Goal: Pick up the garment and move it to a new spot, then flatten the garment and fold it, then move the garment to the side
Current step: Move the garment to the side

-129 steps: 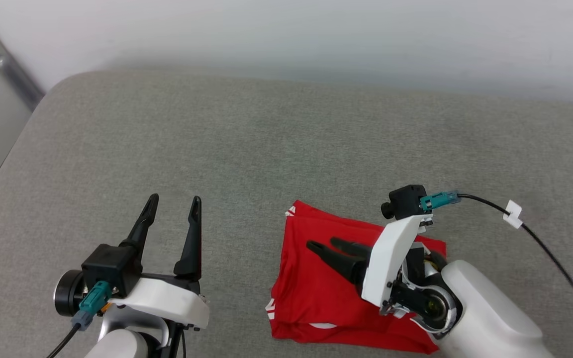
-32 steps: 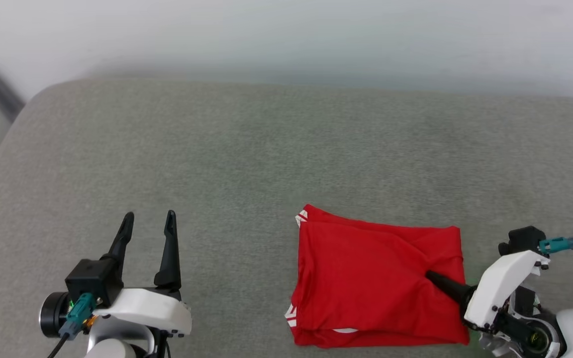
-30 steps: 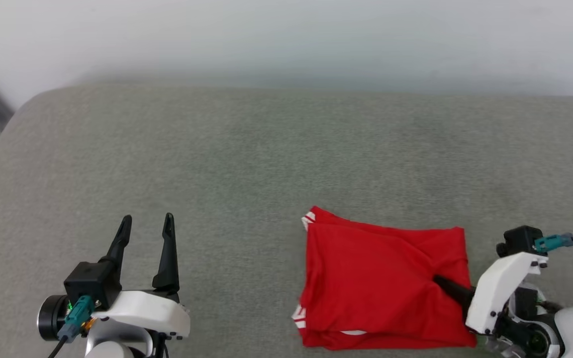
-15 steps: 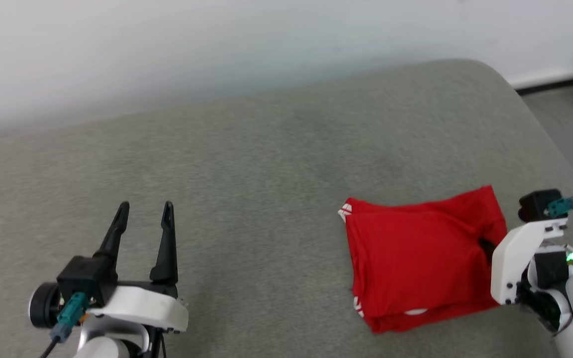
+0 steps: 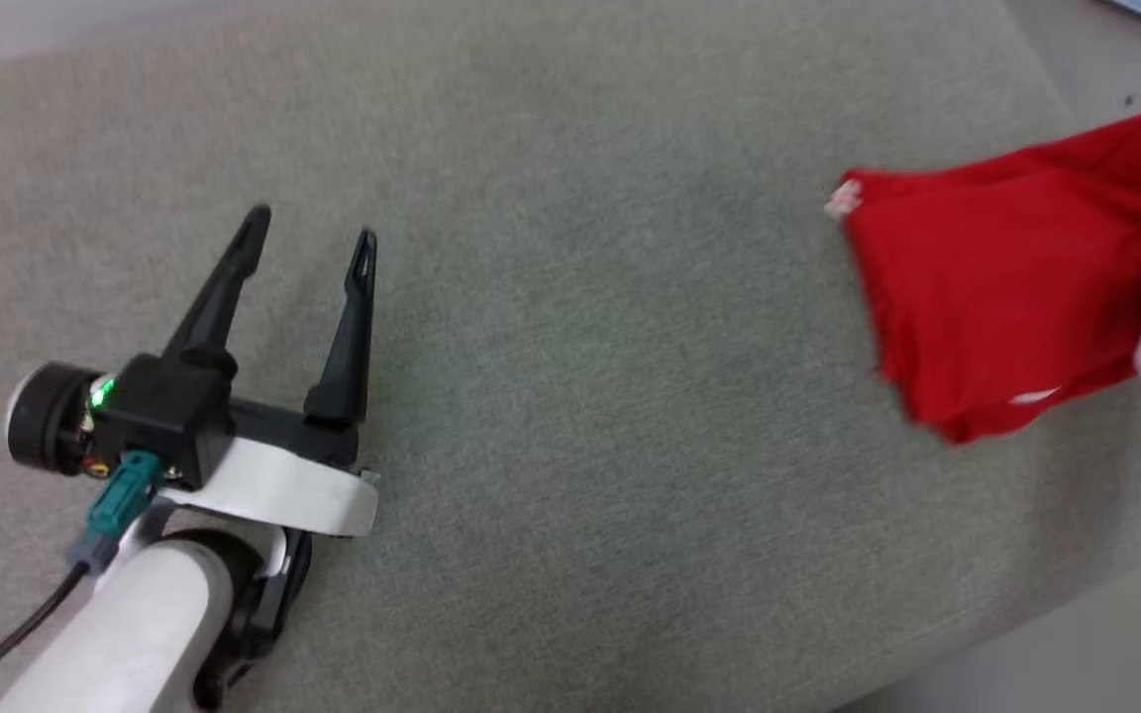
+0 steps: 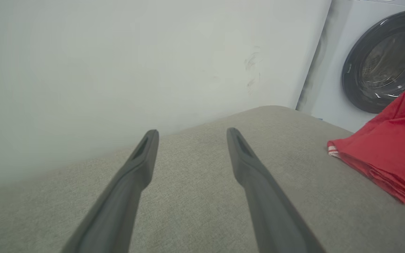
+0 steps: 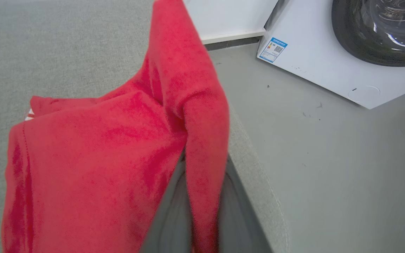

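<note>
Garment [image 5: 1006, 287] dragged toward cushion [image 5: 580, 396] edge; right fingers [image 7: 171, 218] mostly buried in fold, apparently clamped on it; left fingers [image 5: 348, 317] apart.

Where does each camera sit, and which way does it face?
Head view: on the robot's head, looking down at the grey cushion; the left arm's open jaws show, garment at right.
Left wrist view: on the left wrist, facing along its open jaws toward wall and washing machine.
Right wrist view: on the right wrist, along jaws shut on the garment, floor beyond.
Both wrist views share the washing machine.
</note>
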Robot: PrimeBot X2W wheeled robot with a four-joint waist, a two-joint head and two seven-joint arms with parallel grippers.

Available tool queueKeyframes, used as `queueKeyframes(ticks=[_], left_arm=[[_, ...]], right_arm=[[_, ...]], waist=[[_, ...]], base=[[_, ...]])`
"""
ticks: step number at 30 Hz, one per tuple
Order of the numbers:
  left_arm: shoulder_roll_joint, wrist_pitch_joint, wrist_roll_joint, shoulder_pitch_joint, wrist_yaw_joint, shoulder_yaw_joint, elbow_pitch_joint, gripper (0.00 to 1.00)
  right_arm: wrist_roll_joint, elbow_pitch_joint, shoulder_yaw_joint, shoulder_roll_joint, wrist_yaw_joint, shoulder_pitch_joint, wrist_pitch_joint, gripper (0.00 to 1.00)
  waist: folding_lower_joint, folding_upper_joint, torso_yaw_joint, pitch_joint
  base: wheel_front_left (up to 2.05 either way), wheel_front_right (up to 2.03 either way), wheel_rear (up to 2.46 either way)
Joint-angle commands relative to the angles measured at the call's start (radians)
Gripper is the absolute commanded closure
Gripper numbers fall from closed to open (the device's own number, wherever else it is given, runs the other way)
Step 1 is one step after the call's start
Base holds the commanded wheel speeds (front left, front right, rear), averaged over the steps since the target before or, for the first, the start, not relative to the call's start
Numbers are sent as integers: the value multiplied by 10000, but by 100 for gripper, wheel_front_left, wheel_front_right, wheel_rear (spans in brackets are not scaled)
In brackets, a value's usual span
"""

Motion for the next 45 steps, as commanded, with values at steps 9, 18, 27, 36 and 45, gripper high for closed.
queueKeyframes(ticks=[9,18,27,36,45], left_arm=[[173,471,373,-1202,-280,-138,-608,0],[55,446,442,-1461,-338,-303,-475,0],[-353,-174,105,-781,-249,-440,223,0],[-659,-845,-452,596,-60,-461,1198,0],[-1038,-1250,-1020,1866,244,-243,1824,0]], right_arm=[[-1387,1067,-2306,-41,-9,-1382,-1061,100],[-3119,1909,-4142,428,-11,-1614,-2267,0],[-4056,983,-4560,901,-11,-887,-3332,0],[-3064,-585,-3113,1466,-9,1332,-3744,0],[-1946,-2677,-1704,2467,-9,4139,-3422,0]], waist=[[-1,0,599,1970],[-1,0,743,2106],[-1,0,934,745],[-1,0,1372,-1251],[-1,0,2299,-2522]], base=[[0,0,0],[0,0,0],[0,0,0],[0,0,0],[0,0,0]])
